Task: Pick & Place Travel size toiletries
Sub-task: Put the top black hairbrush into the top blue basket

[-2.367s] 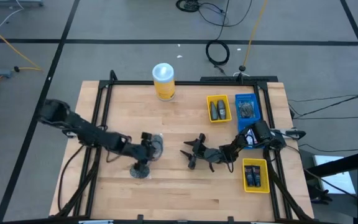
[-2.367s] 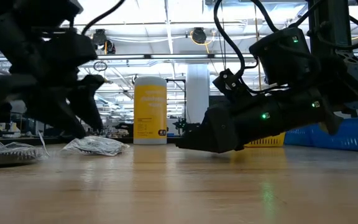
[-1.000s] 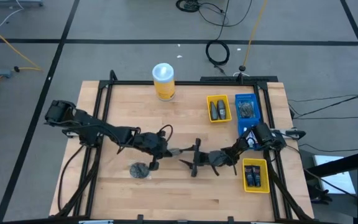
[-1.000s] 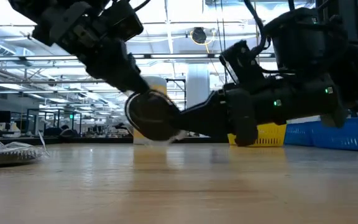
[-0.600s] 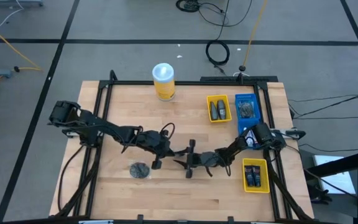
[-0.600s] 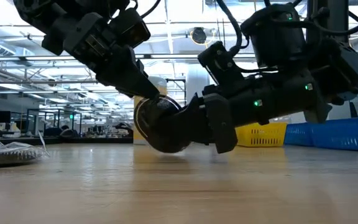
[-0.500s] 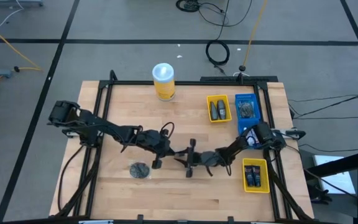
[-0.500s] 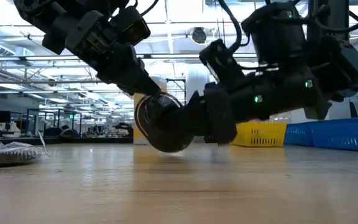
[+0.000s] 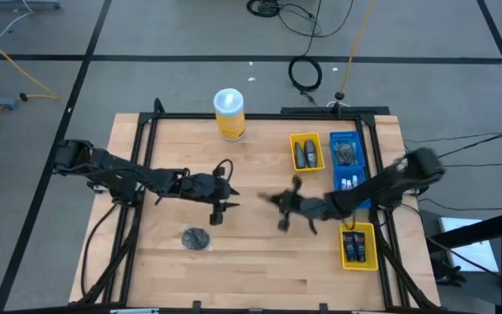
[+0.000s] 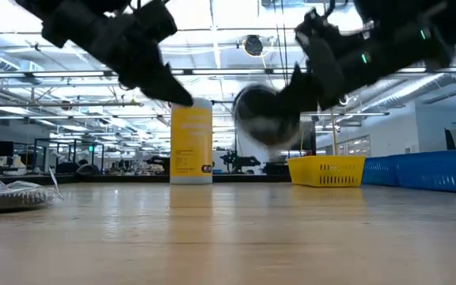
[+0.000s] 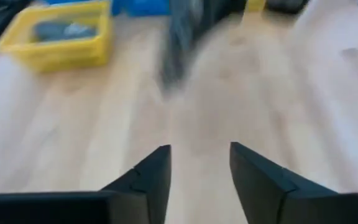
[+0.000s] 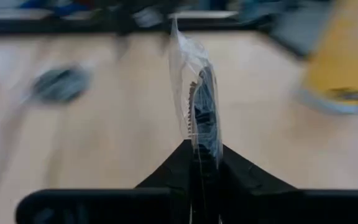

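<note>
A dark grey round pouch in clear wrap (image 10: 263,115) hangs in the air above the table's middle, with my right gripper (image 9: 286,205) shut on it. In the right wrist view the pouch (image 12: 201,109) shows edge-on past the fingers. My left gripper (image 9: 227,206) hovers just left of it, open, with nothing between its fingers (image 11: 146,180). A second dark round pouch (image 9: 196,237) lies flat on the wood nearer the front edge. My right gripper pinches the wrapped pouch by its rim (image 12: 199,144) between its two fingers. The fingers come roughly level from the table's right side. The pouch stands on edge past the fingertips, lifted clear of the table, its clear wrap sticking out beyond it.
A tall yellow canister (image 9: 229,113) stands at the far edge. A yellow tray (image 9: 306,152) and a blue tray (image 9: 347,148) sit far right, another yellow tray (image 9: 358,246) near right. Mostly bare wood lies between the arms and the front edge.
The wrapped pouch has passed from my left gripper to my right one. The left has opened, let go and drawn back toward the table's left. The right has shut on the pouch and carried it up and toward the table's right edge.
</note>
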Controlling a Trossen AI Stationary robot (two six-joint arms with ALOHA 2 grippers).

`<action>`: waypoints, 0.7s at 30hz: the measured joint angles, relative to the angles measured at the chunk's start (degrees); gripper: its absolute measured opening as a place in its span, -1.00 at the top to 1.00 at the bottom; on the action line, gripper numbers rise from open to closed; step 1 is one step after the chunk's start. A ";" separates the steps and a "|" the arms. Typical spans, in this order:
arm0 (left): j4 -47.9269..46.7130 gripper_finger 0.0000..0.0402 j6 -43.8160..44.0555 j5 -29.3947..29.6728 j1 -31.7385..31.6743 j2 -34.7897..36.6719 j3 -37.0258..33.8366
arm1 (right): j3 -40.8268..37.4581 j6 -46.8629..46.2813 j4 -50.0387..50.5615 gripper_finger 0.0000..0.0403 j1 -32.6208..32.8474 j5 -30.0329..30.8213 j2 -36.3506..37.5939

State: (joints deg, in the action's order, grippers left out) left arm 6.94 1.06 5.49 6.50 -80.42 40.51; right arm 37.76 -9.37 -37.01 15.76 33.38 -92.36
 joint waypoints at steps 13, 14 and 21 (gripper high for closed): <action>35.18 0.17 12.95 12.13 7.37 -6.68 -18.37 | -0.09 -21.87 57.70 0.85 -28.02 3.23 37.45; 37.72 0.18 13.09 12.89 7.75 -7.87 -18.89 | -0.12 -23.53 61.57 0.83 -30.83 2.06 38.88; 43.91 0.28 9.82 14.56 7.96 -11.70 -19.57 | -0.22 -26.01 72.84 0.78 -46.54 -3.87 41.31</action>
State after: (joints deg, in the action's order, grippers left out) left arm 50.84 10.88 20.05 14.46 -92.12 20.94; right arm 37.54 -35.38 35.83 -30.79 29.51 -51.04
